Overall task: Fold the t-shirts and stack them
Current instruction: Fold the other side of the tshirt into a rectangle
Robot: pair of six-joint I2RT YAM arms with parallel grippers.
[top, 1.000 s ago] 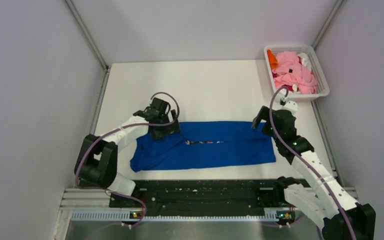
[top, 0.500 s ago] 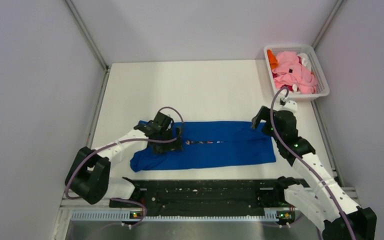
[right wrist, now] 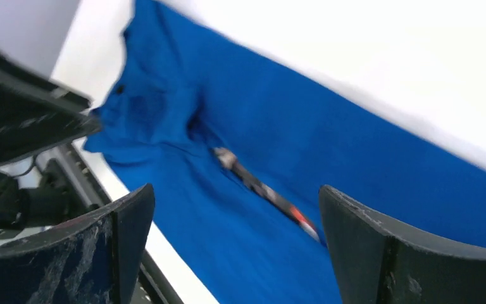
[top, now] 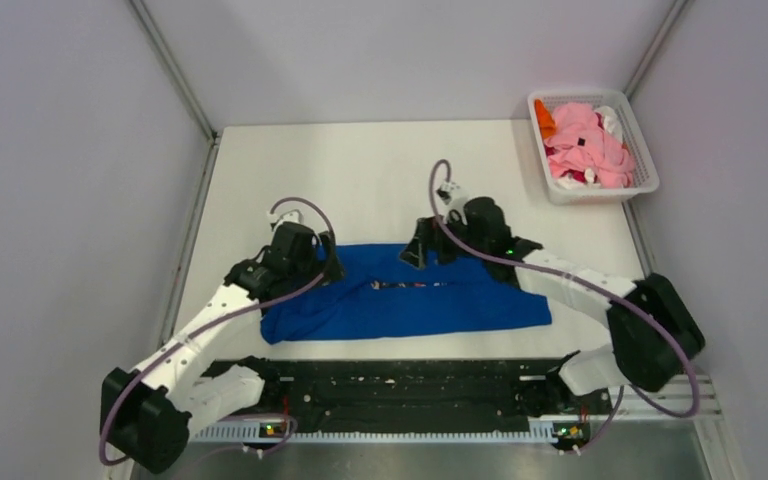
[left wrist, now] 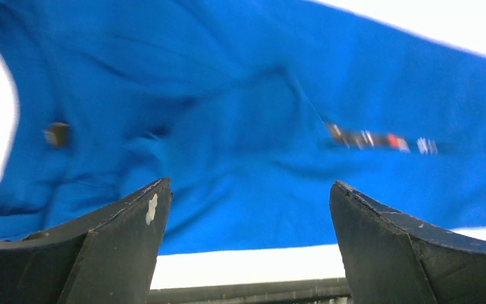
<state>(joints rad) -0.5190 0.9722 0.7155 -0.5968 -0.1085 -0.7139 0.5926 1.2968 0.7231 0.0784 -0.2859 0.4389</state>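
Overhead view: we count one blue shirt [top: 410,295] on the white desk [top: 360,170]. It lies flat as a long folded band, its length running left to right, near the arms' edge of the desk. A thin strip of print [top: 407,285] shows along its middle seam, and we cannot read it. One white basket [top: 648,160] stands at the far right corner, well apart from the blue shirt. It holds a heap of cloth: pink [top: 585,148] on top, orange [top: 544,120] at the left rim and white [top: 610,118] at the back. We cannot count the separate shirts in the heap. We count two arms. The left arm [top: 215,310] reaches over the shirt's left end, and the right arm [top: 570,285] reaches across to the shirt's far edge near the middle.

Left wrist view: the left jaws stand wide apart and hold nothing. The blue shirt [left wrist: 240,95] fills the picture beyond them, rumpled at its left end. The print strip [left wrist: 380,139] shows white and red marks, too blurred to read. One small dark spot [left wrist: 57,133] sits on the cloth at the left. We see a band of bare desk [left wrist: 240,259] between the fingers.

Right wrist view: the right jaws are likewise wide apart and empty. The blue shirt [right wrist: 329,139] runs slantwise below them, and the print strip [right wrist: 266,190] is again illegible. The white desk [right wrist: 386,50] shows beyond.
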